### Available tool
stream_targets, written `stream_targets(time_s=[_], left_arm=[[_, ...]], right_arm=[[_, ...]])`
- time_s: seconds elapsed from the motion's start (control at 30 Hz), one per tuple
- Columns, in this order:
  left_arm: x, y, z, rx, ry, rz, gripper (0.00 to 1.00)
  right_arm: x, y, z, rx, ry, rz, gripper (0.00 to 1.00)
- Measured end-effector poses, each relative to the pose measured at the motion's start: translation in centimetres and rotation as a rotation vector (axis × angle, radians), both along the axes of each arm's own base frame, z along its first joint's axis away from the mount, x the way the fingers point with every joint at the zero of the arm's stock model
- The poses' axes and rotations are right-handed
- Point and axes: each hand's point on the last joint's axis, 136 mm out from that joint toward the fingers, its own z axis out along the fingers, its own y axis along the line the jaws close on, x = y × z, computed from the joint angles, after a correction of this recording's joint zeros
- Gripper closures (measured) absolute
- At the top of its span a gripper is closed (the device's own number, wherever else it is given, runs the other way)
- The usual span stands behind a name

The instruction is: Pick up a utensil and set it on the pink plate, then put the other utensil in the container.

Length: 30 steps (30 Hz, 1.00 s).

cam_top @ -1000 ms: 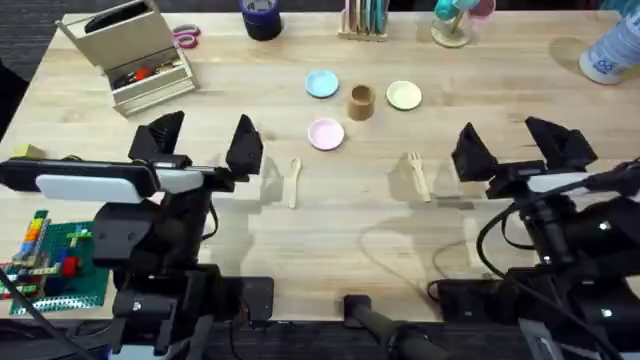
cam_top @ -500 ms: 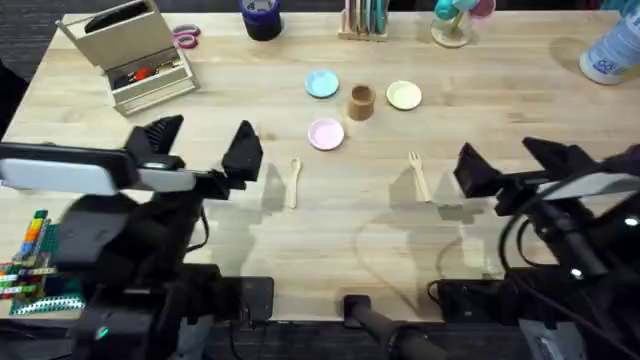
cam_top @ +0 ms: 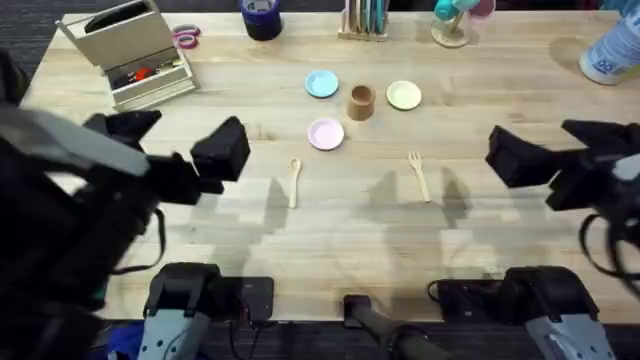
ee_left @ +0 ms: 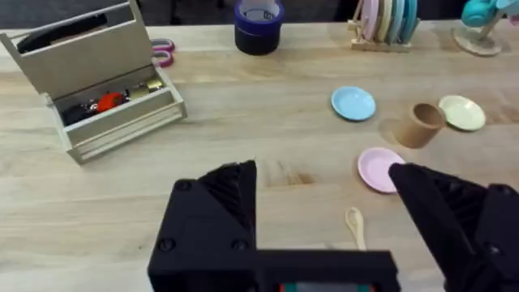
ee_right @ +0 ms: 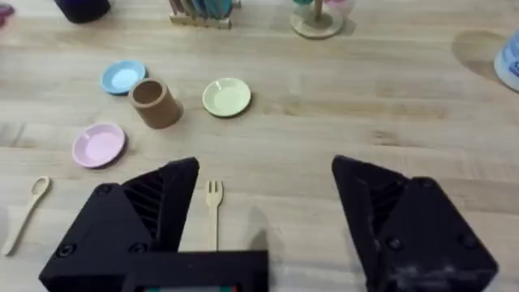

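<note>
Lying flat on the counter (cam_top: 330, 220), the wooden spoon (cam_top: 293, 182) and wooden fork (cam_top: 419, 175) were seen below the pink plate (cam_top: 326, 133) and wooden cup (cam_top: 361, 101). Both the left end effector (cam_top: 175, 150) and the right end effector (cam_top: 565, 155) were held wide apart, gripping nothing.

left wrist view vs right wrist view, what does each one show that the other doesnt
Only the left wrist view shows the tan wooden box with its lid tilted open, the pink loops beside it and the open left gripper. Only the right wrist view shows the small wooden fork, the clear bottle at the table edge and the open right gripper. Both show the small wooden spoon, round pink plate, light blue plate, pale yellow-green plate, brown cylindrical cup and dark blue tub.
</note>
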Motion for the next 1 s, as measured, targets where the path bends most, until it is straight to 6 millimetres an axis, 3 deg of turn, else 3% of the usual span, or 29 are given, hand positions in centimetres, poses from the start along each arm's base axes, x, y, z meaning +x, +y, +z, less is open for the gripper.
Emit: stream_targets(time_s=[0.3, 0.6, 0.8, 1.0], left_arm=[[0.3, -0.3, 3.7, 0.010, 0.154, -0.024, 0.007], [0.9, -0.4, 4.7, 0.040, 0.335, -0.047, 0.007], [2.5, -0.4, 3.8, 0.057, 0.408, -0.061, 0.007], [2.9, -0.7, 2.1, 0.051, 0.499, -0.080, 0.007]], right_arm=[[0.0, 0.0, 2.3, -0.001, 0.182, 0.000, 0.006], [0.5, 0.0, 2.8, -0.001, 0.324, 0.000, 0.005], [1.4, 0.0, 1.7, 0.000, 0.434, 0.001, 0.004], [2.4, 0.1, 0.5, 0.000, 0.491, 0.002, 0.004]])
